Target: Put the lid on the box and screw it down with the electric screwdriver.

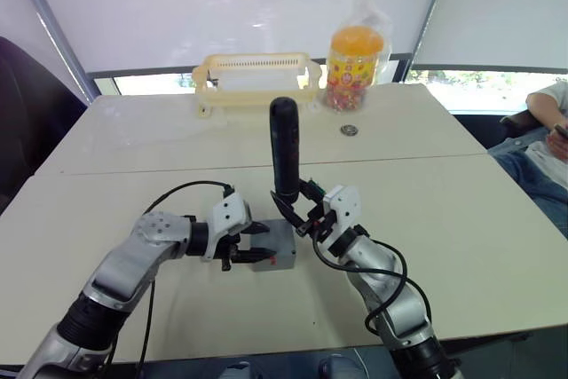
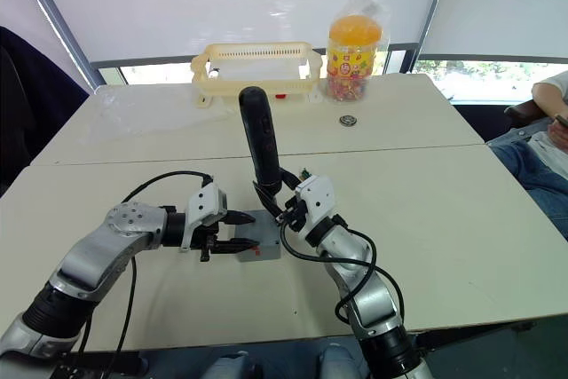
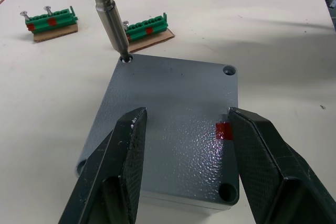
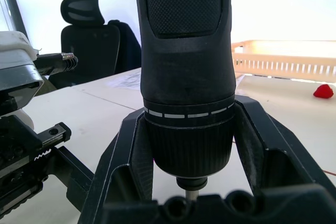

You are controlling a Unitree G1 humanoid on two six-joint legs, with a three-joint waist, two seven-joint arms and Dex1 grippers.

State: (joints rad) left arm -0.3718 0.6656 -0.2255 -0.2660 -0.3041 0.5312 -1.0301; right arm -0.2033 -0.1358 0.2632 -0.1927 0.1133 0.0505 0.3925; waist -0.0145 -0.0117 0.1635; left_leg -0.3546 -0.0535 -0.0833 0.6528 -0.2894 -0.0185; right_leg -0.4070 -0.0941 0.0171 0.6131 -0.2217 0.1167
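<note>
The grey box [image 1: 279, 257] sits on the table with the flat grey lid [image 3: 173, 98] lying on top of it; a small red mark [image 3: 223, 130] shows on the lid. My left gripper [image 3: 184, 116] is open, its two fingers spread just over the lid's near edge. The black electric screwdriver [image 1: 285, 148] stands upright, and my right gripper [image 1: 303, 212] is shut on its lower body. The metal bit [image 3: 113, 22] of the screwdriver rests in a corner hole of the lid. The lid's other corner holes look empty.
Two green screw holders on cardboard [image 3: 50, 19] [image 3: 147, 26] lie just beyond the box. At the table's far side stand a yellow basket [image 1: 257, 77], a candy jar [image 1: 355, 55] and a small round metal piece [image 1: 349, 130]. A person [image 1: 546, 139] sits at the right.
</note>
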